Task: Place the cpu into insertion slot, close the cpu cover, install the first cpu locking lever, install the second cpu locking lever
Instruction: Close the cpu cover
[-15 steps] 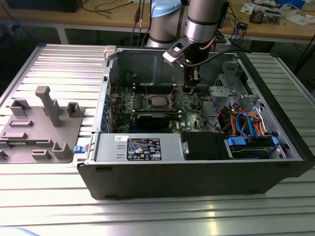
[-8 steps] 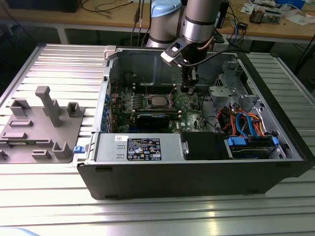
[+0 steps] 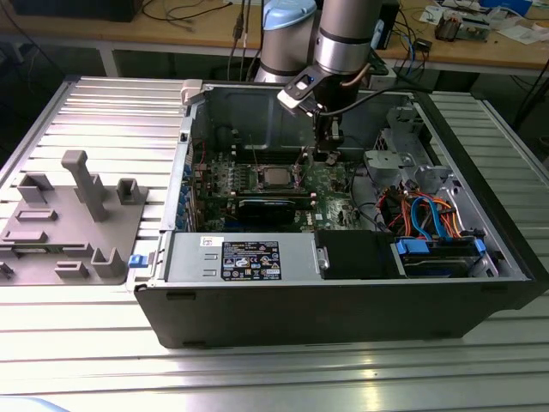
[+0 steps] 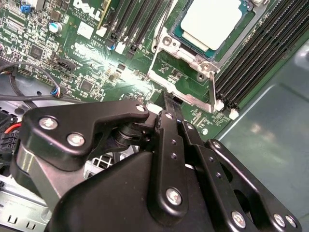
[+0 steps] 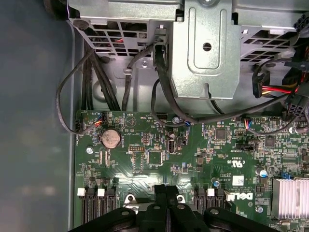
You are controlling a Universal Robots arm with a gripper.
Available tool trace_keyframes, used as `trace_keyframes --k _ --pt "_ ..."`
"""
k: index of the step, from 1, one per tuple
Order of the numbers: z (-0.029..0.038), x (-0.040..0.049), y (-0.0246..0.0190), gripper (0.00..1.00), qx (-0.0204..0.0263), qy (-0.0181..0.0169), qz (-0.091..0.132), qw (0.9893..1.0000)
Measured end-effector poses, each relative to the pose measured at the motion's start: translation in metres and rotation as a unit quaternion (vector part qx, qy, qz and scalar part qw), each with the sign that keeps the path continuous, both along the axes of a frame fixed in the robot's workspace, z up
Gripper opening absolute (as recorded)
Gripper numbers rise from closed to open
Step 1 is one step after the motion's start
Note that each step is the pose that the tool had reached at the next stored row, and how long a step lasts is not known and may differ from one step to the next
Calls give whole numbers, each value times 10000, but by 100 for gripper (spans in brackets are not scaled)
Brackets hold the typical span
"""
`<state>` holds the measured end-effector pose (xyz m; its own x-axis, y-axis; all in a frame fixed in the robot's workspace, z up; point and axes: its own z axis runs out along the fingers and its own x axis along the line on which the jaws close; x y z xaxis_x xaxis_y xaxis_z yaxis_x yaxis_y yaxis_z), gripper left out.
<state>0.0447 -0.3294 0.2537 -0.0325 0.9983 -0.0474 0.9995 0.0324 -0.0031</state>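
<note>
The cpu [image 4: 212,21], a square chip with a pale silver face, lies in the insertion slot [image 4: 170,42] on the green motherboard [image 4: 91,58]. The silver cpu cover [image 4: 189,52] stands open on the gripper's side of the socket. Thin metal levers [image 4: 212,92] run along the socket's sides; I cannot tell whether they are latched. My gripper [image 4: 166,104] hangs low over the board beside the socket, its black fingers [image 5: 160,193] pressed together with nothing seen between them. In the exterior view the gripper [image 3: 327,154] is to the right of the cpu [image 3: 274,178].
The open computer case [image 3: 343,309] walls in the board. A metal drive cage [image 5: 207,48] with black cables [image 5: 159,72], a coin battery [image 5: 110,138] and a finned heatsink [image 5: 292,195] lie around the gripper. A grey fixture [image 3: 73,219] sits on the table at the exterior view's left.
</note>
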Motion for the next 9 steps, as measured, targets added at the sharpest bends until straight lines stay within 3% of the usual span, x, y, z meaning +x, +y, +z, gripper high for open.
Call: trace_keyframes --k 9 --pt "0 -30 0 11 0 0 0 10000"
